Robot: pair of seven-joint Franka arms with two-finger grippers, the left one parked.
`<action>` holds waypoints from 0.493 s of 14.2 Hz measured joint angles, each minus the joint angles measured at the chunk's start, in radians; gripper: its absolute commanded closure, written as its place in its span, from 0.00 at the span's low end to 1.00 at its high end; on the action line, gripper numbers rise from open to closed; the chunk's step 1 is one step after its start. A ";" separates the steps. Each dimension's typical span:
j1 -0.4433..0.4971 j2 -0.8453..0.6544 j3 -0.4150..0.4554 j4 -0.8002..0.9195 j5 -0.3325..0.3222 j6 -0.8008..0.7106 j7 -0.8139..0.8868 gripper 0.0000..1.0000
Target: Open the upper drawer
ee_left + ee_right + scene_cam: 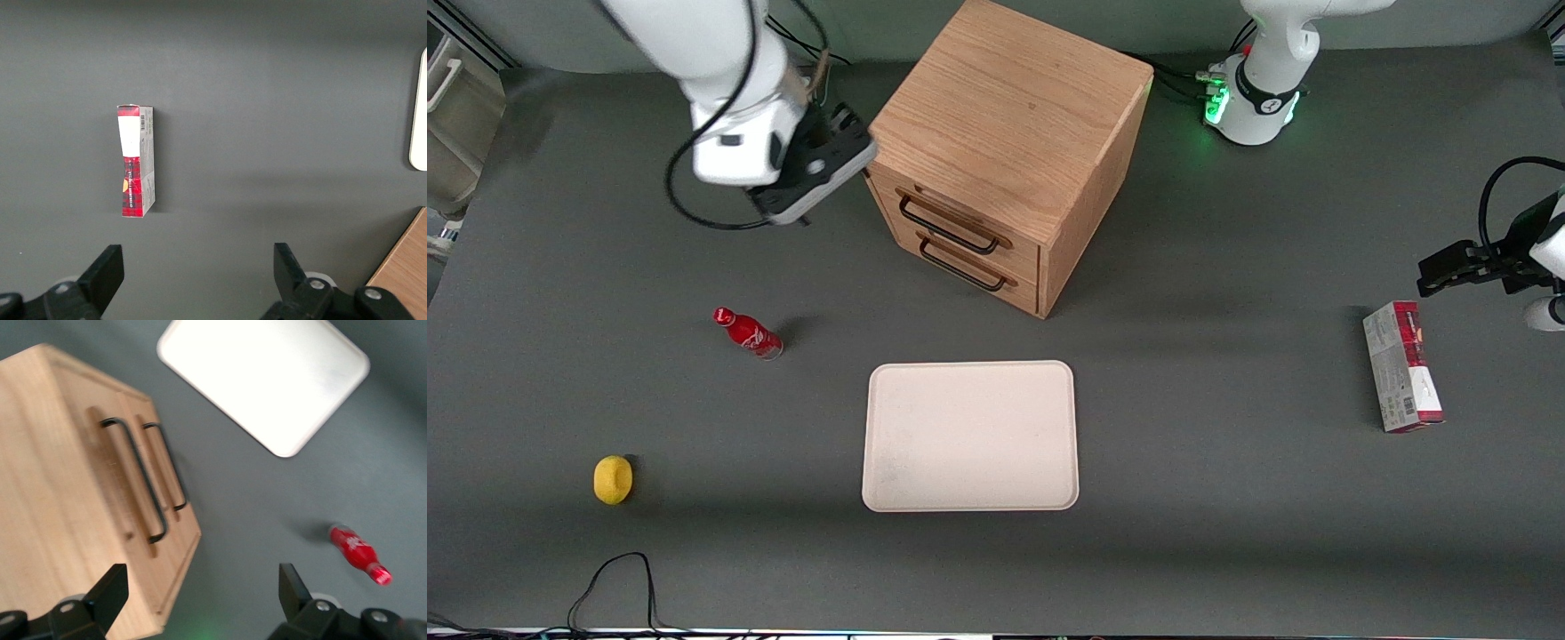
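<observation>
Claw (805, 182) hanging wide open w/ nothing held, at cabinet (1009, 116) corner, upper drawer (951, 222) sitting shut, red bottle (749, 333) standing at claw's 6 o'clock, label unreadable

A robotics lab: a grey matte desk (1227, 498) carries white arms on bolted bases (1258, 107), loose cables (618, 578), and staged props, namely a cabinet (1014, 133), tray (971, 436), bottle (749, 332), lemon (613, 479) and carton (1402, 378). The pincer (805, 209) hangs open beside the cabinet.
</observation>
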 measured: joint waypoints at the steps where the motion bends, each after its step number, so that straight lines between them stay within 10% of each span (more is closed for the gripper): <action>1: 0.001 0.013 0.029 -0.002 0.000 -0.001 -0.031 0.00; 7: 0.020 0.182 0.067 -0.006 0.024 0.051 -0.209 0.00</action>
